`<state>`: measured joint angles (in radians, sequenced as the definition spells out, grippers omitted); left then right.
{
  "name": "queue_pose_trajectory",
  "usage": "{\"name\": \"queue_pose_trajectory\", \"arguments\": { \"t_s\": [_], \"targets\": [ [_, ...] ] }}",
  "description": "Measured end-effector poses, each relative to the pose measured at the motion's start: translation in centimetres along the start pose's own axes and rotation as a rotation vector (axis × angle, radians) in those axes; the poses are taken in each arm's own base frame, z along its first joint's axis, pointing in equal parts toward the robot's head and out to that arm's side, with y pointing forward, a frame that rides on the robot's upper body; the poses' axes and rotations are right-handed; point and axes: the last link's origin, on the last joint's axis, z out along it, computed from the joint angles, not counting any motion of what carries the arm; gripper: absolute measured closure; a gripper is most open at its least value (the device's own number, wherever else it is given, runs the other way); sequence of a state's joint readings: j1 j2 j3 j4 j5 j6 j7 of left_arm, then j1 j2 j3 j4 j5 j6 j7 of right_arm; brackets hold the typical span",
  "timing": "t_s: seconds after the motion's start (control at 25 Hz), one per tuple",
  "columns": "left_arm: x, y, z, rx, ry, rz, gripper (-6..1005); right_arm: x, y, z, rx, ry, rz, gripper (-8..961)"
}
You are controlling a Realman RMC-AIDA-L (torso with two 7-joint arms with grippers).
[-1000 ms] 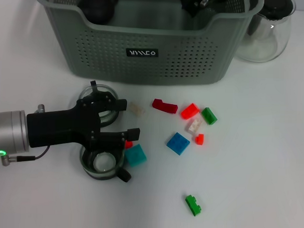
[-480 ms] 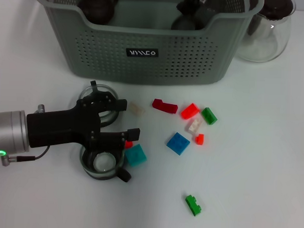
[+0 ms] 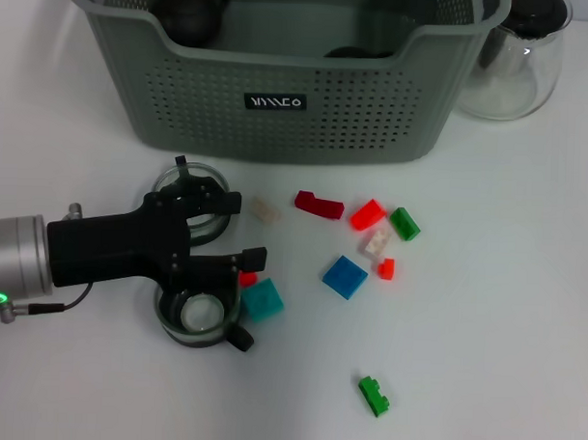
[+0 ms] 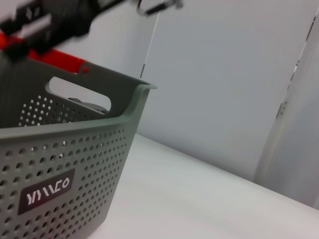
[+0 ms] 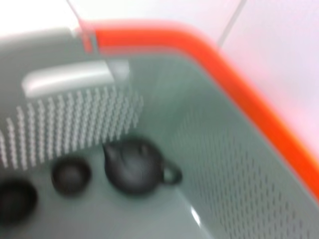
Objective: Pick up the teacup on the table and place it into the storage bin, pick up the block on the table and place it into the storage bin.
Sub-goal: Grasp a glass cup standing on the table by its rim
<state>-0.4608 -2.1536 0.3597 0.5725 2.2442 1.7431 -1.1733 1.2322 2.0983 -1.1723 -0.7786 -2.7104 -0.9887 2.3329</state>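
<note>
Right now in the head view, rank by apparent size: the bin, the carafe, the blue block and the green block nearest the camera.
1. Bin, largest by far.
2. Carafe, though partly cut off and hidden.
3. Blue block.
4. Green block, smallest.

The storage bin (image 3: 279,94) runs off the head view's top edge, so its far wall and most of its dark contents stay out of sight, and the glass carafe (image 3: 517,64) beside it is cut off too. The left claw (image 3: 231,229) covers part of the two glass cups (image 3: 196,318), and the right wrist view is blurred
</note>
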Motion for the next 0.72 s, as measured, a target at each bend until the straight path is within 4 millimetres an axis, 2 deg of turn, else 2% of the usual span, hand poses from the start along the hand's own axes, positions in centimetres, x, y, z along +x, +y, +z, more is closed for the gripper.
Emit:
{"name": "queue_pose_trajectory", "arguments": {
  "t_s": [0.2,0.32,0.52,0.72],
  "targets": [
    [0.0,0.0,-0.1,0.003,0.001,-0.001,126,-2.0,-0.1,-4.1,-0.067,-0.168,0.045,233],
    [0.0,-0.1,-0.3,0.004,0.000,0.000,126,-2.1,0.3,-6.5,-0.123,-0.266,0.062,169],
    [0.1,-0.2,-0.6,0.008,0.000,0.003,126,-0.1,1.4,-10.3,-0.248,-0.415,0.077,62],
    [0.4,-0.3,-0.9,0.010,0.003,0.013,127,3.1,1.3,-13.9,-0.398,-0.559,0.130,23]
  ]
}}
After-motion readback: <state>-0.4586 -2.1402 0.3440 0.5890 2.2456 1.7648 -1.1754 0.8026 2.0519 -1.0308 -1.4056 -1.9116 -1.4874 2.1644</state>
